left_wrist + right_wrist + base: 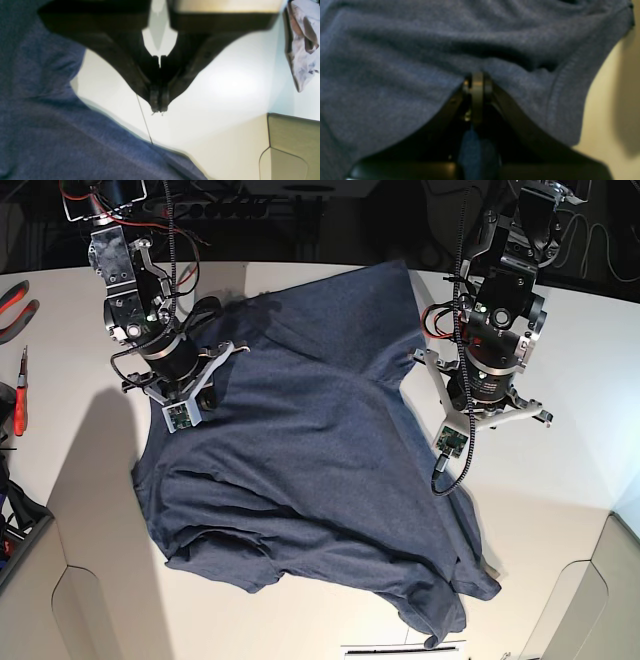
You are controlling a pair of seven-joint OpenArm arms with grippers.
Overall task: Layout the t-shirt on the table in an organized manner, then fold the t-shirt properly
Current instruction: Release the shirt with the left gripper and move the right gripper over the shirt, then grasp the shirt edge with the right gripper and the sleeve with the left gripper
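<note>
The dark navy t-shirt (310,460) lies spread but wrinkled over the middle of the white table (560,470), its hem bunched toward the front edge. My right gripper (195,385) is pulling the shirt along by its left part. In the right wrist view that gripper (477,80) is shut, and creases in the cloth (420,50) converge on its tips. My left gripper (478,408) hovers at the shirt's right edge. In the left wrist view it (158,110) is shut with nothing in it, above bare table (225,87), with the shirt (50,125) to its left.
Red-handled pliers (15,295) and a screwdriver (22,395) lie at the table's left edge. Rounded cut-outs (590,600) mark the front edge, one seen close up (292,145). A crumpled pale bundle (302,45) hangs at the upper right. Cables run along the back.
</note>
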